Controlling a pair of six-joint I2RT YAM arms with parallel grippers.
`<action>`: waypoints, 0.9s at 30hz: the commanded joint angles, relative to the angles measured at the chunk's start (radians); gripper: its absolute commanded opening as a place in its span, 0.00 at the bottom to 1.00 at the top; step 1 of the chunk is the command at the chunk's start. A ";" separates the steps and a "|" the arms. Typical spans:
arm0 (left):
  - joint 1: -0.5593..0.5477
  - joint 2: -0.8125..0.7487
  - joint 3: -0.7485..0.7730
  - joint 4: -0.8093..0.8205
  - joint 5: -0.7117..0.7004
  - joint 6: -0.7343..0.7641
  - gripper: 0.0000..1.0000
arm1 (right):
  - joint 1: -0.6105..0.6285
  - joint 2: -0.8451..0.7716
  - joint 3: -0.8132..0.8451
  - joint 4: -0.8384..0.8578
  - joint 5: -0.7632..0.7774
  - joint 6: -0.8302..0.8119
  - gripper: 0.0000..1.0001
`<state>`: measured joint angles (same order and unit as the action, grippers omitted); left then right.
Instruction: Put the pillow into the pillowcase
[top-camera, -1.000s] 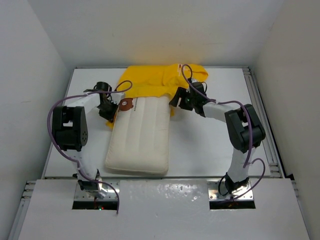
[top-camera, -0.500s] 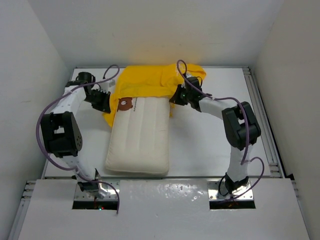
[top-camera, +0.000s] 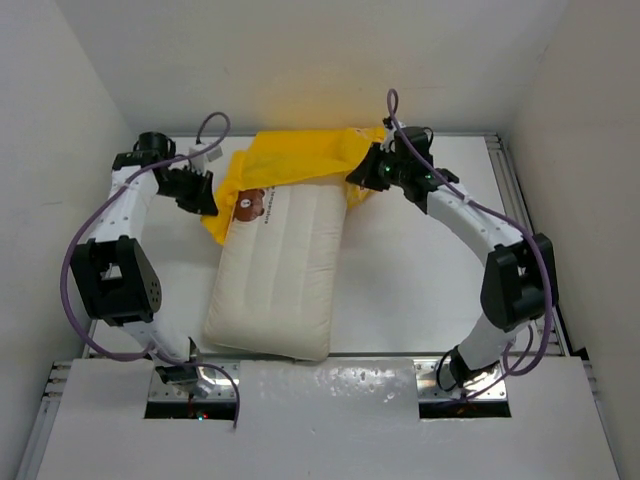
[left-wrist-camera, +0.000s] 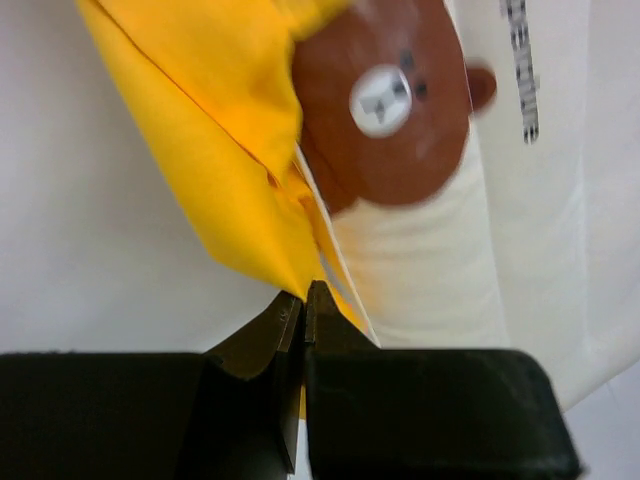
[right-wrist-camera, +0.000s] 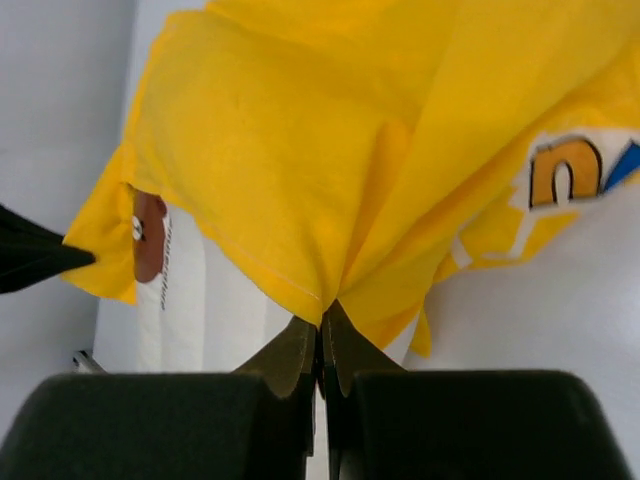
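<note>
L tool (left-wrist-camera: 303, 300), R tool (right-wrist-camera: 322, 320) pinch pillowcase (top-camera: 300, 160) draped over pillow (top-camera: 275, 280) far end.

On the pillowcase (right-wrist-camera: 300, 150), yellow blue-edged lettering (right-wrist-camera: 562, 172) at 3 o'clock in the right wrist view: one letter like an n, rest folded away. On the pillow (left-wrist-camera: 430, 260), small dark print (left-wrist-camera: 520, 70) at 1 o'clock, left wrist view, beside a bear face (left-wrist-camera: 395, 110): too blurred to read.
</note>
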<state>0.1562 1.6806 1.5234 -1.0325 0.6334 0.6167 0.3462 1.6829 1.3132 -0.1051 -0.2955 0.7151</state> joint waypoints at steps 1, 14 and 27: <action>-0.030 -0.047 -0.150 0.017 -0.075 0.073 0.00 | 0.000 0.047 -0.037 -0.038 0.013 0.018 0.02; -0.209 -0.099 0.046 0.155 -0.375 0.075 0.74 | 0.113 0.043 -0.092 -0.125 0.113 -0.097 0.34; -0.670 0.168 0.003 0.678 -0.704 0.141 0.82 | 0.048 -0.221 -0.472 0.018 0.047 0.136 0.95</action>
<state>-0.5343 1.8103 1.5009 -0.5411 0.0616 0.7738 0.3786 1.5139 0.8616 -0.1497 -0.2295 0.8097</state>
